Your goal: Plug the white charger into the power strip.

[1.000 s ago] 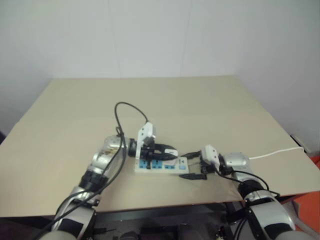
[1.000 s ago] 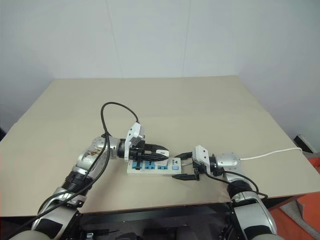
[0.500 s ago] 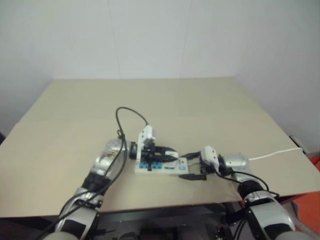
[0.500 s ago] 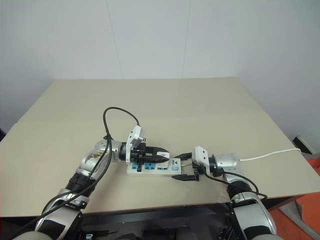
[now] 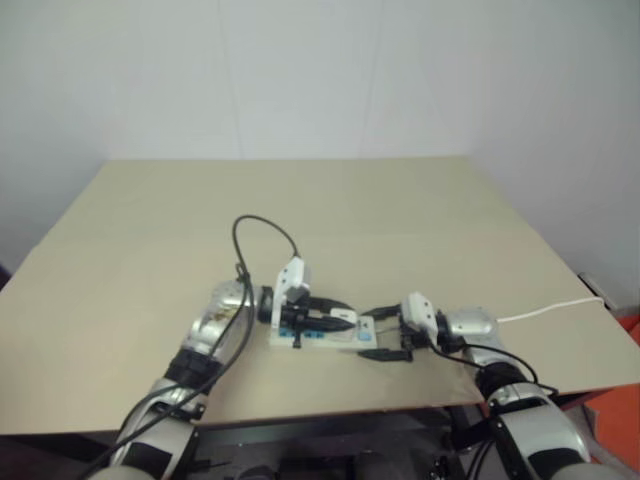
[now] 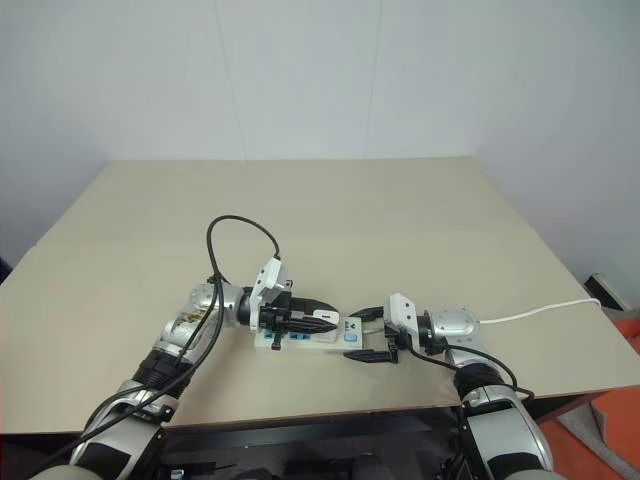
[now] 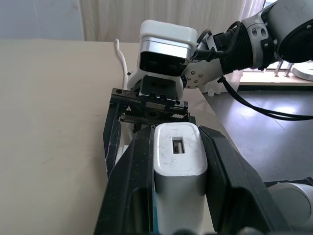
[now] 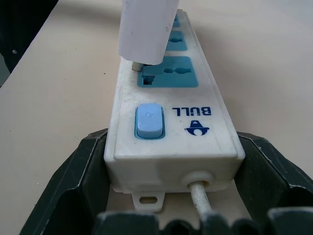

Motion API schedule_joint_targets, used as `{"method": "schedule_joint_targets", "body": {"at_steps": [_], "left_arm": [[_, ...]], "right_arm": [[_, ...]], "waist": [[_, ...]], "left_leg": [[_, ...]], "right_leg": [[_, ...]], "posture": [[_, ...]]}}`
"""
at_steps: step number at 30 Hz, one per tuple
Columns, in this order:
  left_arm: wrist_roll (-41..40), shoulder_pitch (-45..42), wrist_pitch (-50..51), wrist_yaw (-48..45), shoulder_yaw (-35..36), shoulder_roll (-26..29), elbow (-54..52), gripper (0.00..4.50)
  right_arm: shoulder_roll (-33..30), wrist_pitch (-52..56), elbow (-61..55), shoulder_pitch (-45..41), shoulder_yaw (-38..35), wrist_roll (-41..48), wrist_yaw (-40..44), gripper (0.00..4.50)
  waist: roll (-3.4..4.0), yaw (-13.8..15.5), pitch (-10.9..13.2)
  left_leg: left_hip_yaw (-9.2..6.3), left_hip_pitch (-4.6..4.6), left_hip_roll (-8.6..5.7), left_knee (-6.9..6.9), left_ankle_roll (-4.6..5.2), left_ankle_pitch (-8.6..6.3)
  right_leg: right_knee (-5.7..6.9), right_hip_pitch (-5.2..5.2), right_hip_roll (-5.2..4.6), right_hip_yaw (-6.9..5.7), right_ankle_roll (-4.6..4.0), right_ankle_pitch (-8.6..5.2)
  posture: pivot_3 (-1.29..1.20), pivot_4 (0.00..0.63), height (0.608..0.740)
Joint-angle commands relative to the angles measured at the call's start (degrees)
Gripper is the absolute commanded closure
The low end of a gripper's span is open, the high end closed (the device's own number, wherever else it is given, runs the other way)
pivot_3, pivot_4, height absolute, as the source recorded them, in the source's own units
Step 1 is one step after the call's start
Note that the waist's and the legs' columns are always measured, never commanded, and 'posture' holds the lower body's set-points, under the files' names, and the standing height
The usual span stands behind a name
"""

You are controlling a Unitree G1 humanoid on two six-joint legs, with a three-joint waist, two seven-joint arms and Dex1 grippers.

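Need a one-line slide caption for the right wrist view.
White charger poised at the power strip socket nearest the blue switch, strip end braced between black fingers.

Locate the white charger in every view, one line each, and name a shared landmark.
Left eye: white charger over the power strip.
Right eye: same spot, left of centre.
Left wrist: in the left gripper.
Right wrist: above the socket nearest the switch.
Shared landmark: the power strip.

A beige desk (image 6: 330,200) fills the scene, its far edge against a plain white wall (image 6: 300,70). Dark floor shows beneath the near edge, and something orange (image 6: 615,425) sits at near right.
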Motion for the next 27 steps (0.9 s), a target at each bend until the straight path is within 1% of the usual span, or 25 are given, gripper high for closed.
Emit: {"method": "schedule_joint_targets", "body": {"at_steps": [1, 15, 22, 27], "left_arm": [[3.43, 0.51, 0.27, 1.10, -1.54, -0.05, 3.70, 3.48], [5.04, -1.99, -2.73, 0.03, -1.71, -1.00, 10.17, 3.48], [4.70, -0.95, -6.02, 0.08, -0.84, -1.27, 11.05, 3.48], [6.90, 0.88, -9.86, 0.33, -1.82, -0.20, 11.80, 3.48]], "right_arm": [[0.18, 0.18, 2.49, 1.60, 1.46, -4.21, -1.69, 1.09], [0.35, 0.04, 2.41, 1.83, 1.43, -4.77, -1.73, 1.09], [0.38, -0.09, 2.66, 1.68, 1.28, -4.74, -1.91, 1.09], [0.49, -0.06, 2.64, 1.56, 1.32, -4.73, -1.88, 1.09]], "waist": [[0.00, 0.06, -0.13], [-0.03, 0.02, -0.31], [-0.03, 0.09, -0.31], [-0.03, 0.08, -0.33]], "left_leg": [[0.00, 0.01, 0.00, 0.00, 0.00, 0.00], [0.01, 0.22, -0.01, -0.37, -0.01, 0.00], [0.00, 0.26, 0.00, -0.57, -0.04, -0.02], [-0.06, 0.25, 0.05, -0.68, -0.06, -0.03]], "right_leg": [[0.00, 0.01, -0.01, 0.00, 0.02, -0.02], [-0.13, 0.04, -0.04, 0.03, 0.15, -0.23], [-0.33, 0.06, -0.05, 0.04, 0.07, -0.23], [-0.61, 0.08, -0.04, 0.05, -0.05, -0.16]], "posture": [[0.00, 0.150, 0.740], [0.00, 0.150, 0.740], [0.00, 0.150, 0.740], [0.00, 0.150, 0.740]]}}
